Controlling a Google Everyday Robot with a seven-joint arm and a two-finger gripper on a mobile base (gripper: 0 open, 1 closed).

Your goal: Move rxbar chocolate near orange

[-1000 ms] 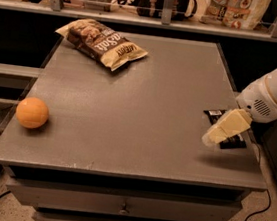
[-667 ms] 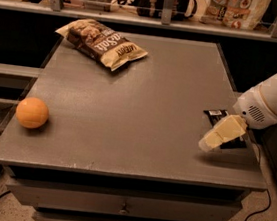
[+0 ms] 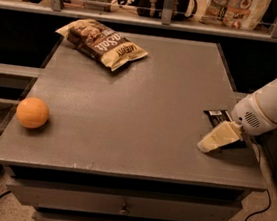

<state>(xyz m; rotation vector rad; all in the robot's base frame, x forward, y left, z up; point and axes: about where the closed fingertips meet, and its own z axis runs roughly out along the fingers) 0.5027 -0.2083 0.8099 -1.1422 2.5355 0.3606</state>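
The rxbar chocolate (image 3: 217,116) is a flat black wrapper lying near the right edge of the grey table (image 3: 144,108). Part of it is hidden under my gripper. My gripper (image 3: 219,137) comes in from the right on a white arm and hangs low over the near end of the bar, tip pointing down-left at the tabletop. The orange (image 3: 32,112) sits at the table's front left, far from the bar and from the gripper.
A brown-and-tan snack bag (image 3: 102,42) lies at the back left of the table. A railed shelf (image 3: 165,15) with packages runs behind the table. Drawers (image 3: 124,206) are below the front edge, and cables lie on the floor to either side.
My gripper has moved a little down and toward the table's front over the bar. The bar, orange and bag have not moved.
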